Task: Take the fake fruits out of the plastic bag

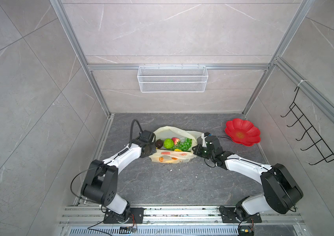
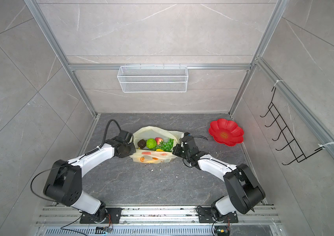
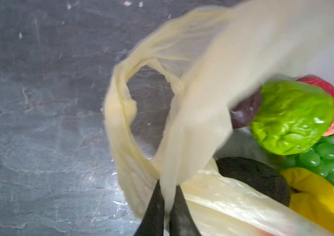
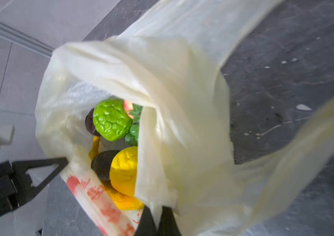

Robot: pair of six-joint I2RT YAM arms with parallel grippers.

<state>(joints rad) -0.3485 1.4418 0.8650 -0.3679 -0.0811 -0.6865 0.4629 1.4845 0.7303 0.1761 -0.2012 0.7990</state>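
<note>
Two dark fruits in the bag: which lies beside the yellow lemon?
The dark avocado by the printed side of the bag; the other dark fruit sits against the bumpy green fruit.

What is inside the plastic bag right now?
Through the open mouth of the plastic bag: a bumpy green fruit, green grapes, a red fruit, a dark avocado and a yellow fruit. Anything beneath them is covered.
</note>
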